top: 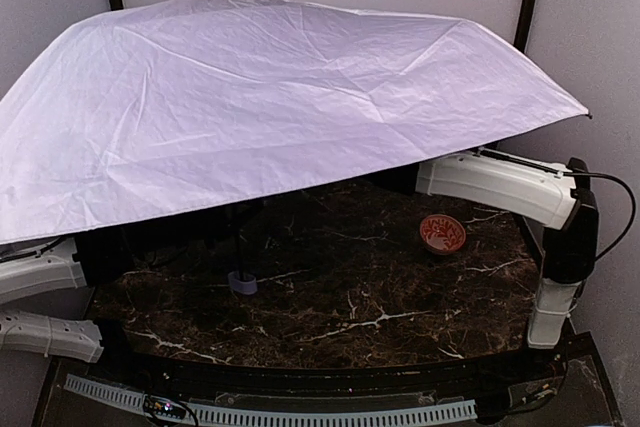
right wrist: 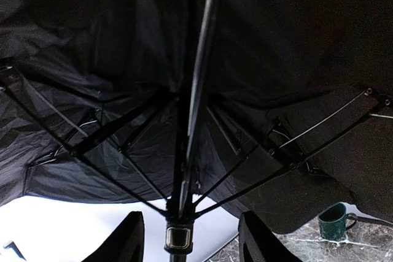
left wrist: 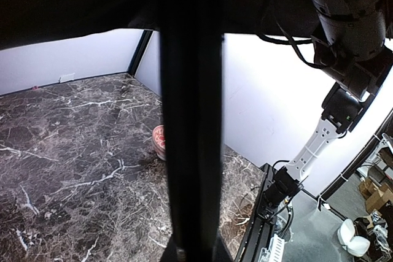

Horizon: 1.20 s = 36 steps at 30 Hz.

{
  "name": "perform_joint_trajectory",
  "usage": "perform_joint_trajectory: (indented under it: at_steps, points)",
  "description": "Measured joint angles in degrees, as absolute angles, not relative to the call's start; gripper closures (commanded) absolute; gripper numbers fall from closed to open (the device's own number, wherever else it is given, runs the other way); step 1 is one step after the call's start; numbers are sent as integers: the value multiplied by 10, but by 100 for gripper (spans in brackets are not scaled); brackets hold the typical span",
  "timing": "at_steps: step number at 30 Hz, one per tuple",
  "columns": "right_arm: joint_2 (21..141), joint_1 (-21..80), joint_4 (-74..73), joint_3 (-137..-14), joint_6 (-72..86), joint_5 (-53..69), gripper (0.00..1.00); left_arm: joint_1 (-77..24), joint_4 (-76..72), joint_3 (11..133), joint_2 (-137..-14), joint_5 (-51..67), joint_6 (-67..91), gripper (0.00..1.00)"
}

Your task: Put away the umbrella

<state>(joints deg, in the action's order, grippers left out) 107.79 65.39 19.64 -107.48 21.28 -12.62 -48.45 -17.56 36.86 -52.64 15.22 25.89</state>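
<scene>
- Pressed together at the left tool (left wrist: 195,253), low in the left wrist view, pinching the thin black shaft (left wrist: 190,108) of the open compact folding umbrella (top: 250,97) of pale lavender-white fabric. Own fingers barely made out there behind the shaft.
- Spread at the right tool (right wrist: 191,241), with two black fingers (right wrist: 126,240) standing either side of the shaft and apart from it. Between them, a boxy black-and-silver catch (right wrist: 177,237) on the shaft.
- Above the right tool, thin black ribs (right wrist: 110,130) fanning out from the shaft under the black lining (right wrist: 295,41).
- Over the dark brown, white-veined marble worktop (top: 350,297), the wide canopy tilted and covering the back and left of it.
- Reaching in under the canopy edge, the white left arm (top: 40,272) from the left and the white right arm (top: 500,185) from the right.
- Below the canopy's front edge, a small lavender piece (top: 241,282) low by the worktop, probably the handle. Touching the marble or not: cannot tell.
- On the uncovered right of the worktop, a small round red-patterned bowl (top: 442,233), well apart from both tools.
- In the right wrist view, past the canopy's rim, a dark green mug (right wrist: 334,220) standing on the marble.
</scene>
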Motion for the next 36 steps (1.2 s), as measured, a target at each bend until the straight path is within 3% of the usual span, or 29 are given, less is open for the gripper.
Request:
perform_joint_trajectory:
  at_steps: [9,16,23,27,32,36]
  points:
    - [1100,651,175,-1113,218,-99,40,-484,-185,369,-526,152,259,100]
    - [1100,650,179,-1088,218,-73,55,-484,-184,369,-526,152,257,100]
    - [1100,650,179,-1087,215,-78,53,-484,-183,369,-528,156,256,100]
    - [1100,650,171,-1094,212,-81,61,-484,-183,369,-528,157,255,100]
    - [1101,649,163,-1108,210,-87,84,-484,-182,369,-528,158,252,100]
    - [1101,650,158,-1109,210,-88,92,-484,-172,369,-528,151,248,100]
